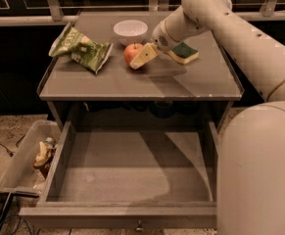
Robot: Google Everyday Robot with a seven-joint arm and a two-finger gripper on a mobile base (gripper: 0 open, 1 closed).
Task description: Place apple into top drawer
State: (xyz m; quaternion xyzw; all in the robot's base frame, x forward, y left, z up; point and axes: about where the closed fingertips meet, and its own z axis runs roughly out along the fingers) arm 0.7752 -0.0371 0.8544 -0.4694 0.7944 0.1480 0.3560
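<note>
The apple (132, 52) is red-orange and sits on the grey tabletop (132, 82), just in front of a white bowl (130, 31). My gripper (141, 58) reaches in from the right and is at the apple's right front side, touching or nearly touching it. The top drawer (132, 170) is pulled wide open below the tabletop. Its flat grey bottom is bare, and its small metal knob (140, 226) shows at the front edge.
A green chip bag (81, 48) lies at the table's left. A green and yellow sponge (182, 53) lies to the right of the apple, under my arm. A clear plastic bin (24, 160) with some items stands on the floor at the left.
</note>
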